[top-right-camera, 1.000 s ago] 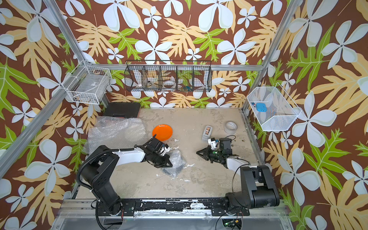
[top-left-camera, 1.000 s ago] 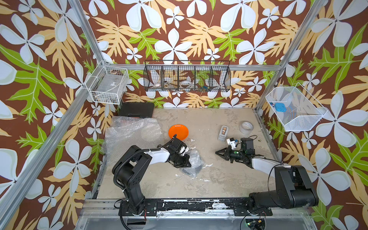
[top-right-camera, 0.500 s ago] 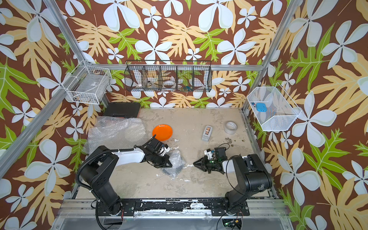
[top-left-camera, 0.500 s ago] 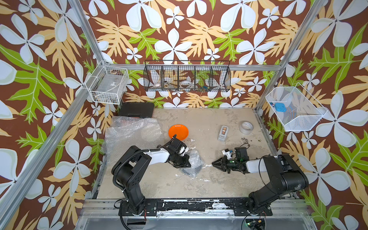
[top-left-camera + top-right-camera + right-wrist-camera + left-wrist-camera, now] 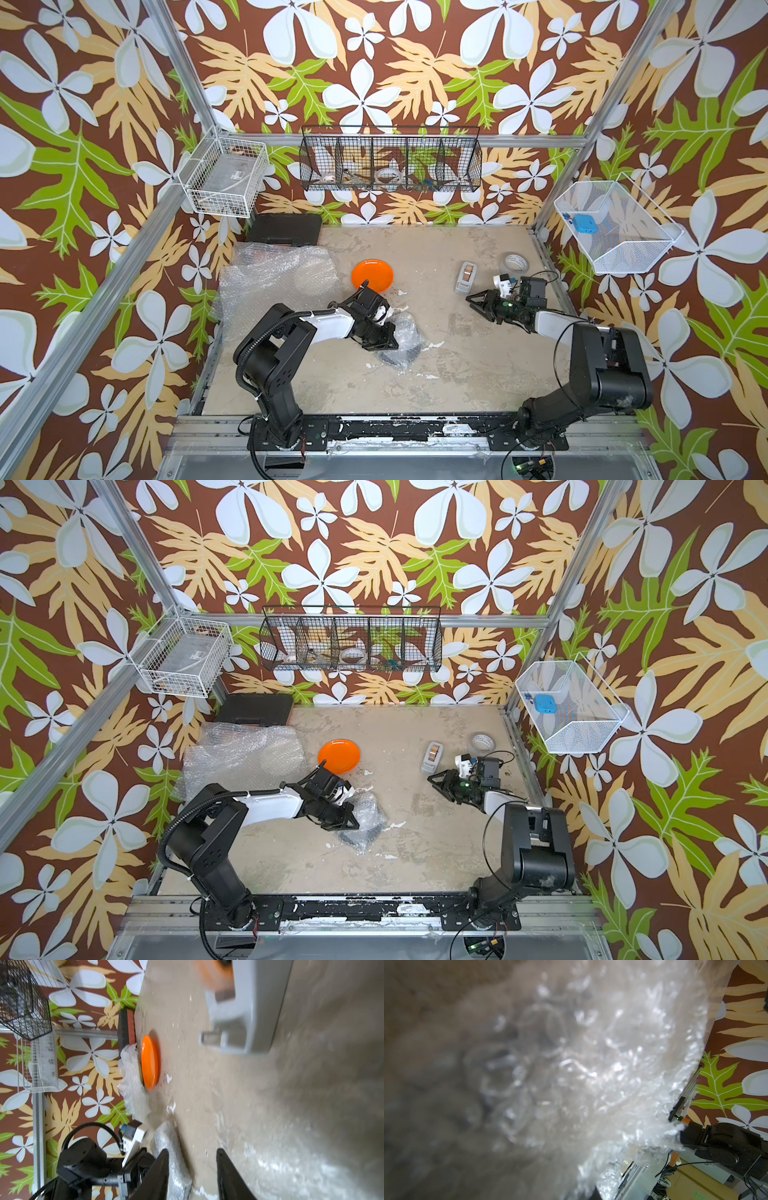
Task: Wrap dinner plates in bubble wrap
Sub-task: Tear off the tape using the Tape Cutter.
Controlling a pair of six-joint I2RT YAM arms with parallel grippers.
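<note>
While your left end effector rests closed against the bubble wrap, your right end effector stands apart. It's empty.

You've got clear, crinkly plastic bubble wrap by the desk's left edge, hazy, catching small glints. The orange plate looks smooth and glossy. The desk itself is matt, rough and blotchy, flecked with white chips. The black basket above its back edge is thin metal wire.

No legible text, labels, brands or numbers
</note>
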